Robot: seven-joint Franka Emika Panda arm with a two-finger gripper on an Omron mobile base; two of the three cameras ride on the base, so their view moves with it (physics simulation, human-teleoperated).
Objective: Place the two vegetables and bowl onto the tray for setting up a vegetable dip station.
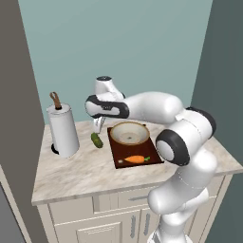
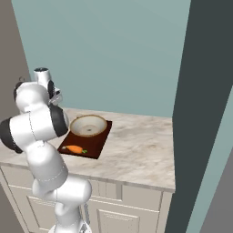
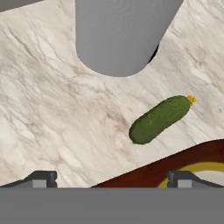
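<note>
The claw (image 1: 98, 127) hangs just left of the middle of the left base view, above the marbled surface (image 1: 80, 171), with its jaws spread wide and nothing between them. In the hand view its two dark fingertips (image 3: 41, 178) stand far apart along the bottom edge, one at lower left and one at lower right.

Just beneath the claw lies the cucumber (image 1: 97, 140), short and dark green, resting on the surface beside the left edge of the tray (image 1: 115, 156) but not on it. In the hand view the cucumber (image 3: 159, 118) sits right of centre, tilted, with a small yellow tip at its upper right end, and the tray's reddish-brown corner (image 3: 175, 164) shows at lower right.

On the tray the bowl (image 1: 129, 133) takes up the far half, tan with a pale cream inside. The carrot (image 1: 135, 159) lies on the near half, its green top pointing right.

Further left in the left base view stands a paper towel roll (image 1: 63, 130), upright on its holder. In the right base view, the bowl (image 2: 88, 125) and carrot (image 2: 75, 149) sit on the tray (image 2: 98, 143), left of centre.
</note>
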